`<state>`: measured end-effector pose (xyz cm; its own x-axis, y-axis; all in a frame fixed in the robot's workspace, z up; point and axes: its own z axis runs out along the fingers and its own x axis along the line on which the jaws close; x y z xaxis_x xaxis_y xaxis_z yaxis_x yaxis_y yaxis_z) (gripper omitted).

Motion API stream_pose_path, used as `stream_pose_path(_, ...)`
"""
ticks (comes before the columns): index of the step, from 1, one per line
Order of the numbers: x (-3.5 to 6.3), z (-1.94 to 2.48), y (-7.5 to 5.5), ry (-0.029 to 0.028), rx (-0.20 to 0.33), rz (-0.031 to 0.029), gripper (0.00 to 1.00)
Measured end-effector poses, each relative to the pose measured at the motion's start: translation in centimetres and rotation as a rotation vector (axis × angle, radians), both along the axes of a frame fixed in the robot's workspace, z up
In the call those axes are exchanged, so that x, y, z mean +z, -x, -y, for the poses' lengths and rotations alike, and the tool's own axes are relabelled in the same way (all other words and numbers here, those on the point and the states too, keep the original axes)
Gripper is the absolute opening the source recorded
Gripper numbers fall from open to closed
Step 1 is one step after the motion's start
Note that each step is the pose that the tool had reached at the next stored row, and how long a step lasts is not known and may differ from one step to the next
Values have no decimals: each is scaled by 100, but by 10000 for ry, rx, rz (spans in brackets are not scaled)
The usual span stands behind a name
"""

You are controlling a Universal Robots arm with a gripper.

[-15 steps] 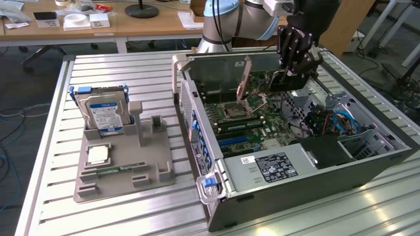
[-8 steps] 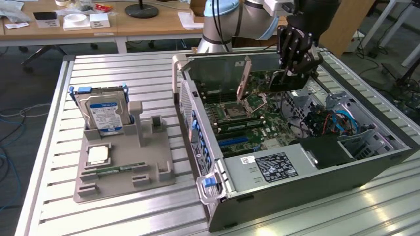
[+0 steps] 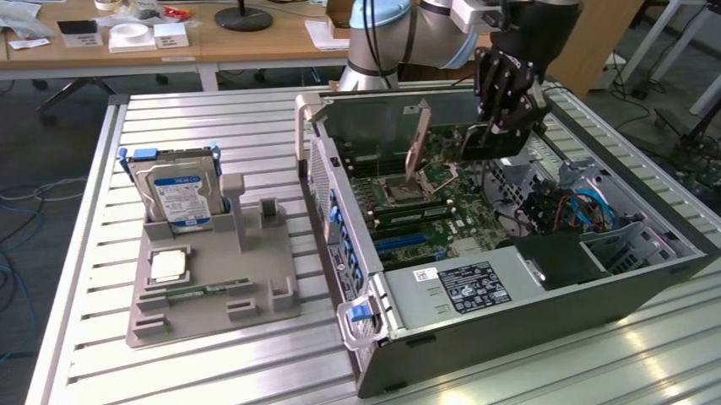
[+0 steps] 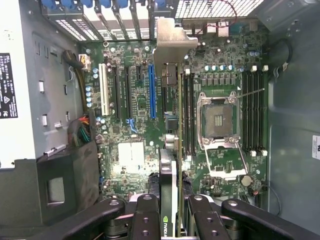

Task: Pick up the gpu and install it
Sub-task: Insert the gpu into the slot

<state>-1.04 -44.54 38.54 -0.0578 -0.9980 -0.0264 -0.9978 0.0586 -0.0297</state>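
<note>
My gripper [image 3: 505, 125] is shut on the gpu [image 3: 496, 143], a thin dark card with a beige metal end bracket [image 3: 420, 139]. It holds the card on edge above the open computer case [image 3: 631, 278]. In the wrist view the gpu [image 4: 172, 150] runs edge-on from between my fingers [image 4: 147, 217] out to its bracket [image 4: 170, 40]. The card hangs over the motherboard [image 4: 130, 150], just beside the long blue slot [image 4: 151, 90] and apart from it. The gripper [image 4: 172, 222] clamps the card's near end.
The case lies open on a slatted metal table [image 3: 101, 354]. Inside are the processor socket [image 4: 218, 120], memory slots [image 4: 252, 110], cables [image 3: 575, 211] and a black box [image 3: 558, 257]. On the exterior view's left, a grey fixture [image 3: 214, 304] holds a hard drive [image 3: 178, 198] and a chip [image 3: 169, 266].
</note>
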Motion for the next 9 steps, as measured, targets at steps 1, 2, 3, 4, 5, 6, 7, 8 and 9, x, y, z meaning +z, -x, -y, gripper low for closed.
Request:
stream_pose_path(1, -11, 0, 0, 0, 0, 0, 27)
stream_pose_path(2, -19, 0, 0, 0, 0, 0, 27)
stream_pose_path(3, -21, 0, 0, 2, 0, -1, 27)
stream_pose_path(4, -21, 0, 0, 2, 0, -1, 27)
stream_pose_path(5, -21, 0, 0, 3, 0, -1, 27)
stream_pose_path(6, -22, 0, 0, 1, 0, 0, 27)
stream_pose_path(7, -22, 0, 0, 1, 0, 0, 27)
stream_pose_path(8, -24, 0, 0, 0, 0, 0, 27)
stream_pose_path(9, -28, 0, 0, -2, 0, 0, 27)
